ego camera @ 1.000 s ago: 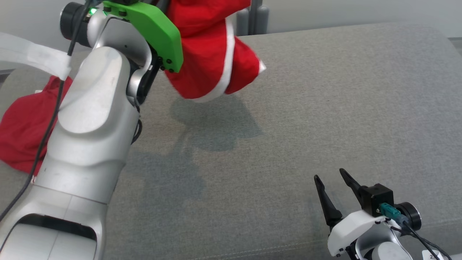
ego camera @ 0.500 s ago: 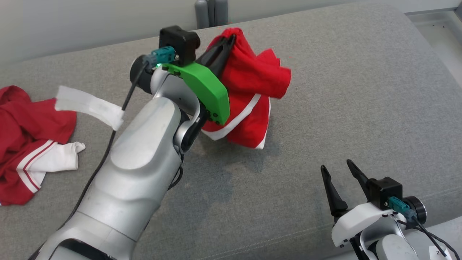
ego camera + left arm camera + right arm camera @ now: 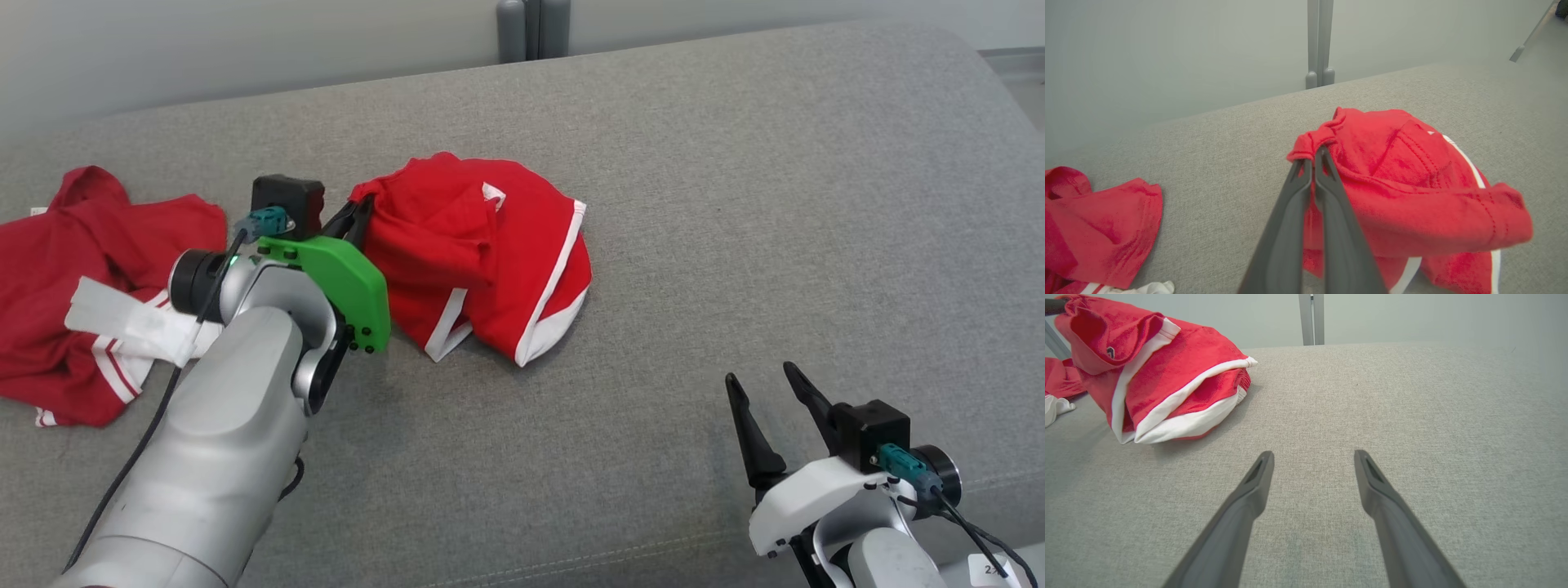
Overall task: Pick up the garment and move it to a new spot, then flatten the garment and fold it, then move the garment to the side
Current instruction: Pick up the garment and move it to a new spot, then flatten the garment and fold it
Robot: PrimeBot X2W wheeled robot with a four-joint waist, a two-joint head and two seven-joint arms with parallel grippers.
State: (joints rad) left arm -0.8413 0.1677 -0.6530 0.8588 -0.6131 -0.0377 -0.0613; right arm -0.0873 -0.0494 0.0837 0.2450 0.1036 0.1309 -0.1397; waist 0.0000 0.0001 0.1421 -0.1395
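Here the red, soft cloth garment with white trim [image 3: 490, 261] sits in a rumpled heap on the grey woven cushion surface [image 3: 735, 204], near its middle and a little toward the robot's left. The left gripper [image 3: 353, 219] has its two dark fingers pressed together on a bunched fold at the heap's left edge. It holds the garment by that pinch, though whether this is hem or waistband I cannot tell. The right gripper [image 3: 758, 377] hovers at the near right, well apart from the cloth, fingers spread wide and holding nothing. A second crumpled red and white garment [image 3: 98, 245] lies at the far left, apart from the first.

The cloth looks light and limp. It should sag from any single hold and slide as a lump rather than spread. It seems neither fragile nor slippery, though the woven cushion may drag on it. For flattening, the firmer stitched edges look like the best holds: the white-trimmed hem or the seamed band, taken at two spread corners, one per gripper. The likely fault is pinching two layers at once.
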